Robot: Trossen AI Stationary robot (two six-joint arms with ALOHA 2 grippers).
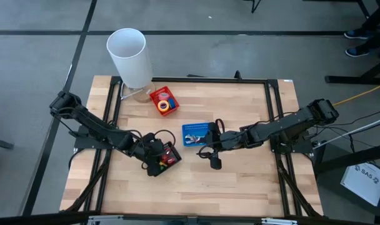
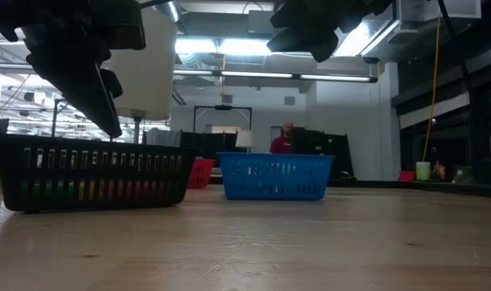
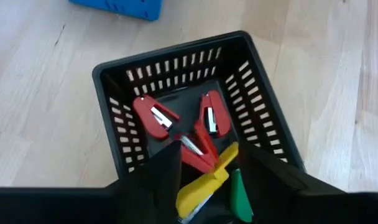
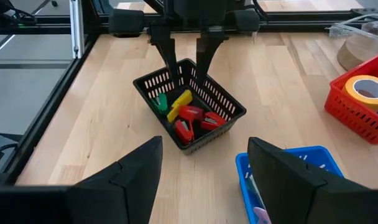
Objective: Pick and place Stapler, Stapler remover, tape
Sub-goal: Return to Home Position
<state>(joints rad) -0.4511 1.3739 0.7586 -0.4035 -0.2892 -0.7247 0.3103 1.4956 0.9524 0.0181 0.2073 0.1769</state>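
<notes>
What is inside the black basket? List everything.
The black basket holds three red staplers, a yellow stapler, a green stapler. The left gripper, open above it, covers much of the near end in its wrist view; anything beneath the pile is hidden.

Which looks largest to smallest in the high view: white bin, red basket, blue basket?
1. White bin: clearly largest, though it stands tall, so it is nearer the camera.
2. Red basket and blue basket: these look about alike, so I leave them unranked.
</notes>
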